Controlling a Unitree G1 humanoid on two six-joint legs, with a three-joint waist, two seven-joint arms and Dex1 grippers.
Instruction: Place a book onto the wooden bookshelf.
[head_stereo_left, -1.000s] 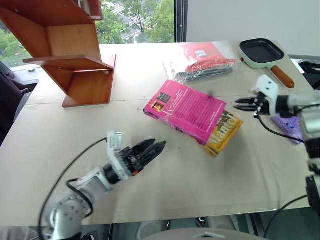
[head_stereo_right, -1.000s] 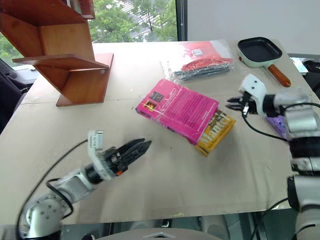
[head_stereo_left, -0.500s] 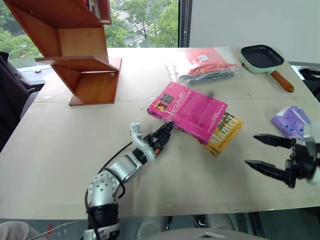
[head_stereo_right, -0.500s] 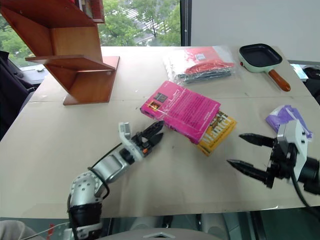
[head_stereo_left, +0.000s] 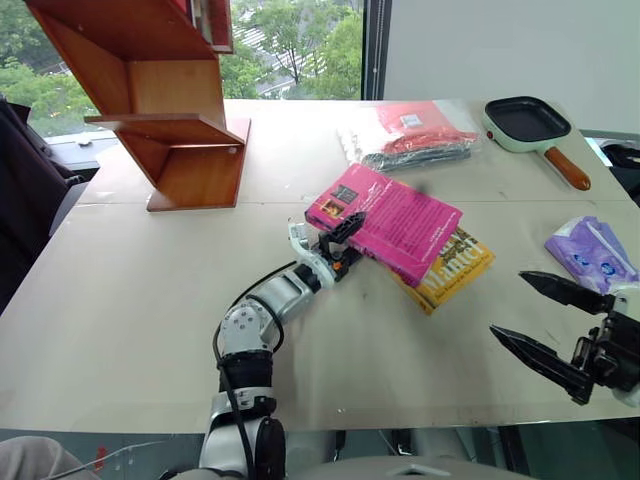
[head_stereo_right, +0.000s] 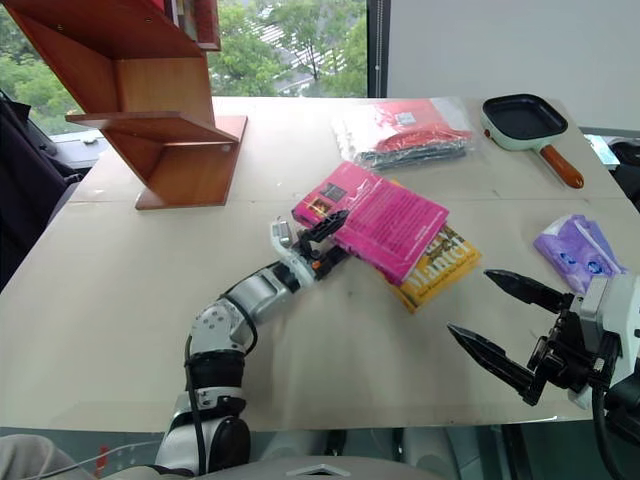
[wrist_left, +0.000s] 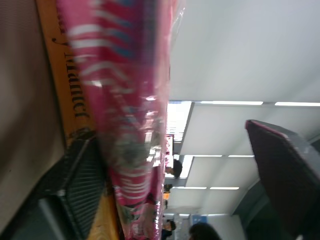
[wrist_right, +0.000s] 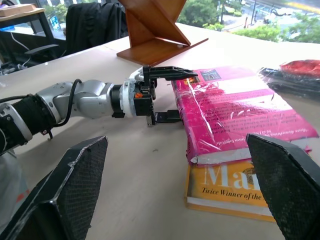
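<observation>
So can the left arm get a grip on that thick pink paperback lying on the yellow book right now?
Probably yes. The left gripper is open at the near corner of the thick pink paperback, one finger above the cover and one below the corner. Nothing stands between them, and the right gripper is open well clear.

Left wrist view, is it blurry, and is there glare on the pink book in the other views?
Left wrist view: the pink book is smeared and out of focus, too close to the lens. Right wrist view: sharp, with pale glare streaks on the book's glossy wrapping. Left eye view: even daylight, soft shadows, bright window behind the wooden bookshelf.
</observation>
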